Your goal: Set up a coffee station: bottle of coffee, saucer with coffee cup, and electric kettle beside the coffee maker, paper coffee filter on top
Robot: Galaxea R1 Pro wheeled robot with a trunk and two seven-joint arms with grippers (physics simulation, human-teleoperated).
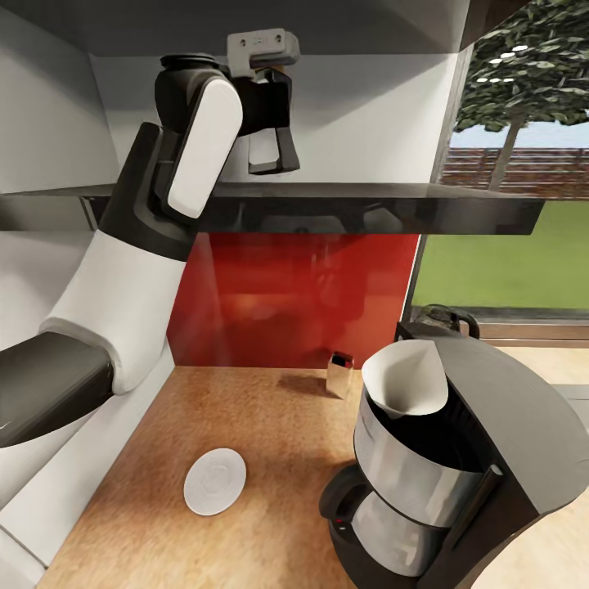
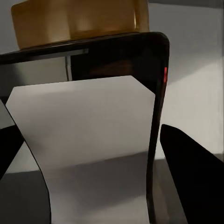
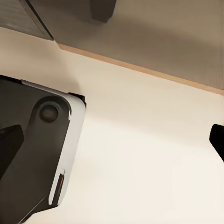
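Note:
My left gripper (image 1: 275,160) is raised above the glossy black kitchen shelf (image 1: 425,209). It is shut on the bottle of coffee (image 2: 88,140), a dark bottle with a yellow cap and a white label, and holds it just above the shelf. On the kitchen countertop (image 1: 270,425) stands the coffee maker (image 1: 474,458), with the paper coffee filter (image 1: 406,380) in its top. The saucer (image 1: 214,481) lies bare on the wood to its left. The electric kettle (image 1: 446,319) peeks out behind the machine. The coffee cup is out of view. My right gripper (image 3: 112,149) hangs open over pale floor.
A small shiny metal box (image 1: 339,373) stands by the red backsplash (image 1: 303,294). White walls close the counter's left side. A window (image 1: 507,245) sits right of the shelf. The robot's dark base (image 3: 37,154) lies under the right gripper.

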